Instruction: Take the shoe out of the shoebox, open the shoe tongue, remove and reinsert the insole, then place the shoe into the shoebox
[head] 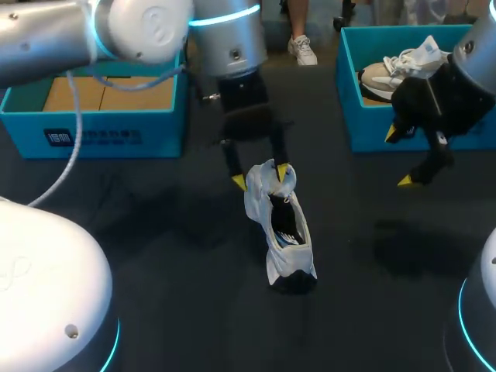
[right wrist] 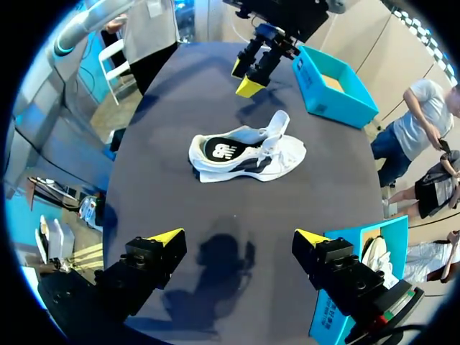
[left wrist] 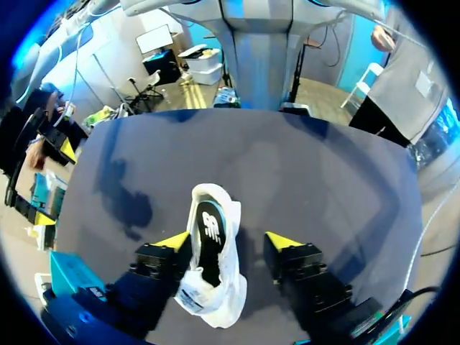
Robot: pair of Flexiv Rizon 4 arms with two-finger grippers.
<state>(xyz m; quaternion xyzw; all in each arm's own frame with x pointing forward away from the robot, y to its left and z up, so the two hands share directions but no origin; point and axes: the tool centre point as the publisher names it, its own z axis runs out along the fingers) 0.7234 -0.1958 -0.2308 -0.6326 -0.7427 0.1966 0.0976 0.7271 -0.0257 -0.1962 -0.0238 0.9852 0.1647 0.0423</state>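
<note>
Left gripper [left wrist: 227, 241] sat over white mesh sneaker [left wrist: 215, 287], fingers spread, 1 each side of the raised white tongue [head: 267, 177], not pinching. Sneaker lay mid dark table [head: 155, 232], long axis running away from the robot, heel toward base, toe toward far edge. Both wrist views showed black insole [left wrist: 210, 231]; head view gave it too, with its pale logo stripes. Right gripper [right wrist: 238, 236] hung spread and empty, well apart, beside right-hand blue shoebox [head: 403, 136] holding 1 pale shoe [head: 384, 76]. Left-hand blue shoebox [head: 101, 136] stood far left.
</note>
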